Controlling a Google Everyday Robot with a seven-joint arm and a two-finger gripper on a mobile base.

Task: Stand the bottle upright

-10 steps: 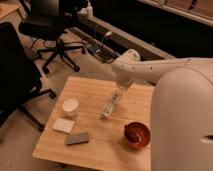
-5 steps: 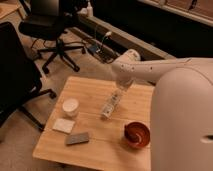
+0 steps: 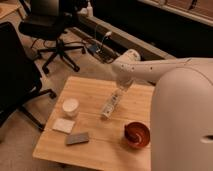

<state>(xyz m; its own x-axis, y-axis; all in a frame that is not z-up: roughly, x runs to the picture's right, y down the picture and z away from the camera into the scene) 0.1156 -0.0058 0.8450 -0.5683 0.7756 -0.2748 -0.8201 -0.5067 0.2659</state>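
Note:
The bottle is slim, clear-whitish with a pale patterned label. It lies on its side, slanted, in the middle of the wooden table. The gripper hangs from the white arm and sits at the bottle's upper far end, right over it. The arm reaches in from the right and hides the table's right part.
A short white round cup stands left of the bottle. A pale flat pad and a grey flat block lie at the front left. A red bowl sits at the front right. Black office chairs stand behind and to the left.

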